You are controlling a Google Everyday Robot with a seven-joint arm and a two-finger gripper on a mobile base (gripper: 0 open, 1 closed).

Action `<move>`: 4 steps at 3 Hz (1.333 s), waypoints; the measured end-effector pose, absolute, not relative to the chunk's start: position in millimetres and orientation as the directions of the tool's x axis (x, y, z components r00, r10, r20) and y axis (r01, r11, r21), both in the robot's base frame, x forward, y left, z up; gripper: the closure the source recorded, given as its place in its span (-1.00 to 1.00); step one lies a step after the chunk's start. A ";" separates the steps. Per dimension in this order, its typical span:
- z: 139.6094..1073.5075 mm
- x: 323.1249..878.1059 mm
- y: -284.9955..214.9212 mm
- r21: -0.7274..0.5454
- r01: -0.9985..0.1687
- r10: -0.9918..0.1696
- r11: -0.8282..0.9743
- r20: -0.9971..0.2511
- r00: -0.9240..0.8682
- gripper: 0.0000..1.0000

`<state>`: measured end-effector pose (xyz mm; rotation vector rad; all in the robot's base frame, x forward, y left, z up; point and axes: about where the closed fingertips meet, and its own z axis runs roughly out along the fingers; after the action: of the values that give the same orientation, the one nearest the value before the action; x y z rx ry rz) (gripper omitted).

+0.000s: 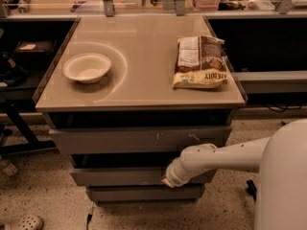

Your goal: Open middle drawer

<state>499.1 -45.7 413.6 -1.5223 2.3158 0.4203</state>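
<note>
Tan countertop (144, 80) caps a three-drawer cabinet and carries a white bowl (87, 67) at left and a snack bag (200, 61) at right; neither item is involved in the step. Below the countertop sit the scratched top drawer (120, 140), the plain middle drawer (115, 176) and the bottom drawer (144, 193). The gripper (168, 180) is at the middle drawer's front, right of centre, level with its lower edge, on the end of the white arm (225, 157), which reaches in from the right. The gripper is nearly closed; whether it has hooked the edge cannot be told. The front has no handle, so the likely purchase is the lip along the dark gap above it. Step in hand: secure that lip, then pull. Recommended practice: confirm contact behind the upper edge before applying force. Draw straight outward, square to the front, keeping height constant so the grip does not ride up into the top drawer or slip down the flat face. Because the hold is off-centre, pull slowly to limit racking. The drawer appears closed or nearly so, so the task is judged to be at an early stage.
</note>
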 end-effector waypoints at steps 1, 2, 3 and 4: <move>416.8 499.1 -45.7 0.060 -0.922 -0.822 0.383 -0.433 -0.370 1.00; 421.8 499.2 -46.1 0.060 -0.922 -0.822 0.383 -0.433 -0.370 1.00; 426.0 499.8 -47.3 0.060 -0.922 -0.822 0.383 -0.433 -0.370 1.00; 434.1 493.3 -49.7 0.069 -0.908 -0.803 0.412 -0.443 -0.398 1.00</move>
<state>493.3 -49.7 434.1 -1.4763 2.3321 0.4296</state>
